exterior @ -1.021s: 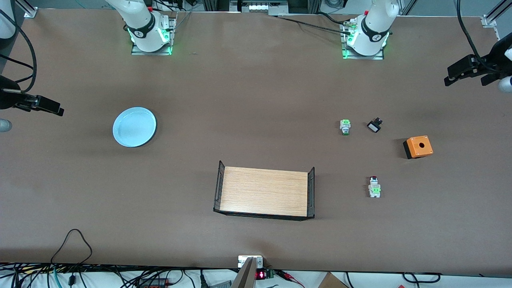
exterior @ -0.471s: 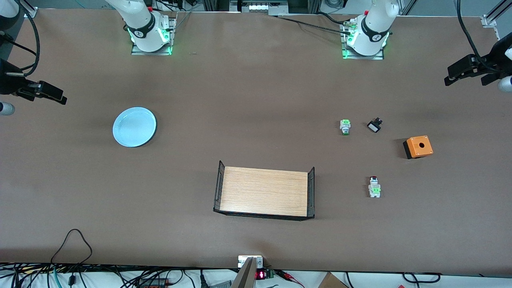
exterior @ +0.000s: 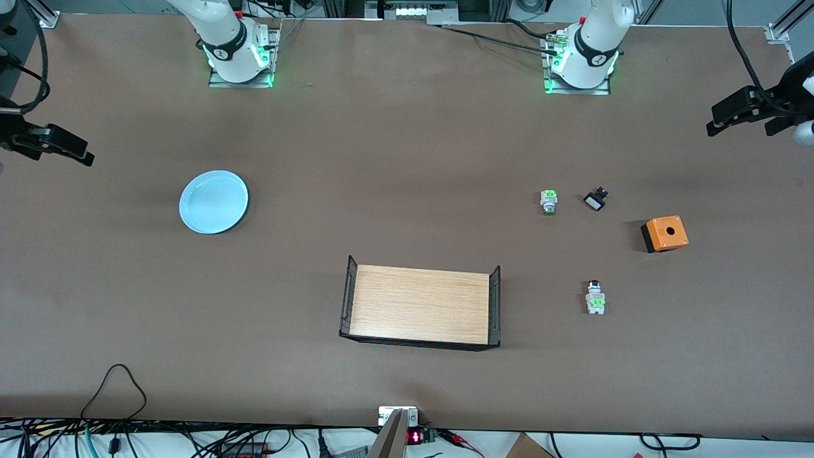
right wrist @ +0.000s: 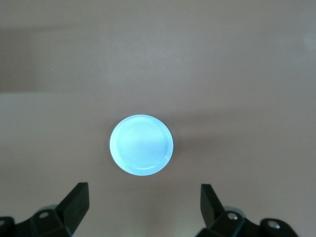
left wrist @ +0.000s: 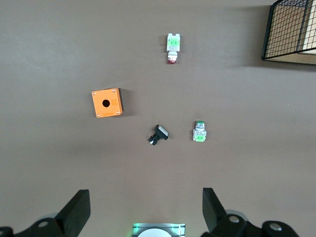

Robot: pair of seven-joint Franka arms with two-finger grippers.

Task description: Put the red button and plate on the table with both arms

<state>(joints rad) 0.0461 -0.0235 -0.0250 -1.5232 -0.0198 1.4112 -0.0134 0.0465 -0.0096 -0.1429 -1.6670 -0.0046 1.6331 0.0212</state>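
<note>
Left hand: left hand [exterior: 741,117] hung at the upper right edge of the frame in the front view, over the left arm's end of the bench [exterior: 407,159]; fingers [left wrist: 76,212] spread wide apart, grasping nothing.
Right hand: right hand [exterior: 60,145] hung at the upper left edge, over the right arm's end of the bench; fingers [right wrist: 76,202] spread wide, empty.
Plate: plate [exterior: 213,201] lay flat on the bench, left of centre, bare, well apart from the right hand.
Red button: red button [exterior: 595,297] lay on its side on the bench, lower right of centre, red cap toward the bases, well apart from the left hand.
Green button: green button [exterior: 549,201] lay above it in the frame, just beside the black switch [exterior: 596,200].
Orange box: orange box [exterior: 664,233] sat on the bench, right of both.
Tray: wooden tray [exterior: 421,306] stood at lower centre, nothing on it.
</note>
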